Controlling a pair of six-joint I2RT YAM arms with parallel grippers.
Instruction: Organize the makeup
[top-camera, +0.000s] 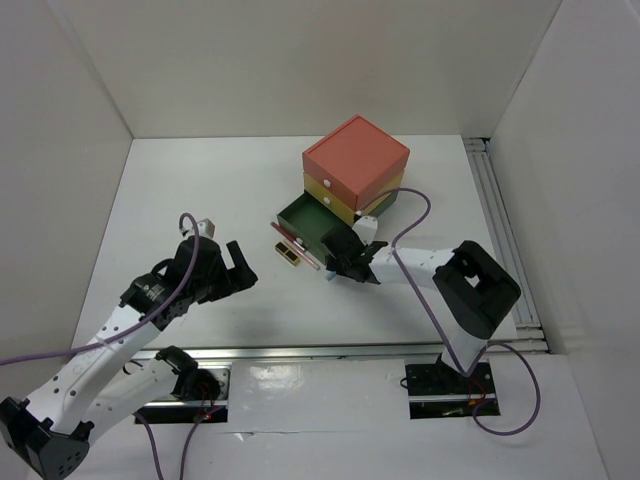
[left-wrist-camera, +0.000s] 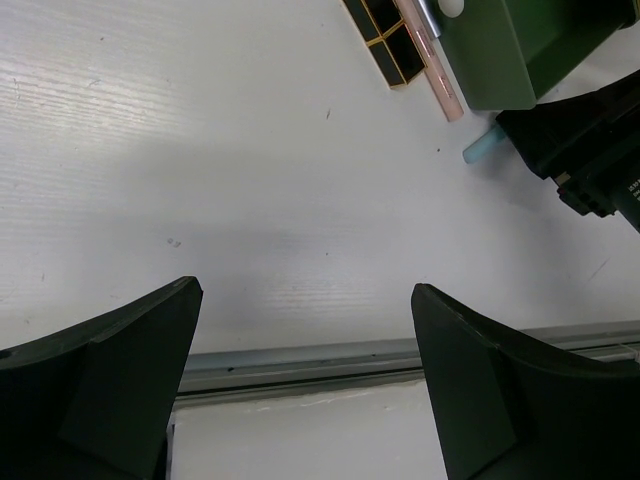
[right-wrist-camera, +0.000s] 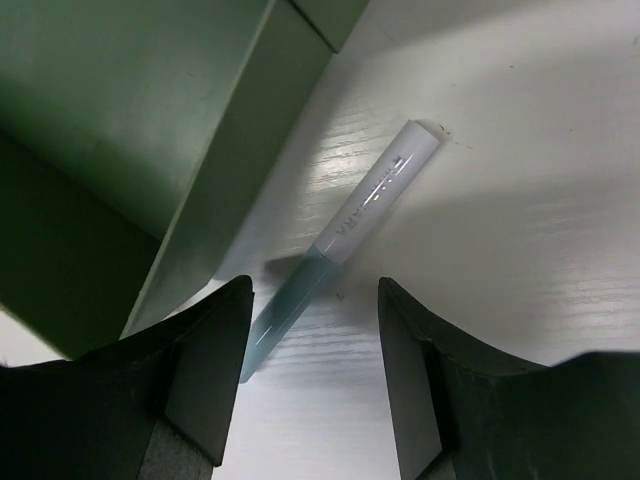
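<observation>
White table (right-wrist-camera: 520, 200) — blue stick (right-wrist-camera: 350, 225) lies ungripped inside the half-open right pincer (right-wrist-camera: 312, 295).

Left gripper (left-wrist-camera: 305, 300) hovers wide open, well apart from the drawer box (top-camera: 355, 160); right gripper (right-wrist-camera: 315, 295) hangs lowered, jaws parted, beside the box's front.

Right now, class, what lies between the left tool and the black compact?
Only bare table separates left tool from black compact, shown in the left wrist view.
</observation>
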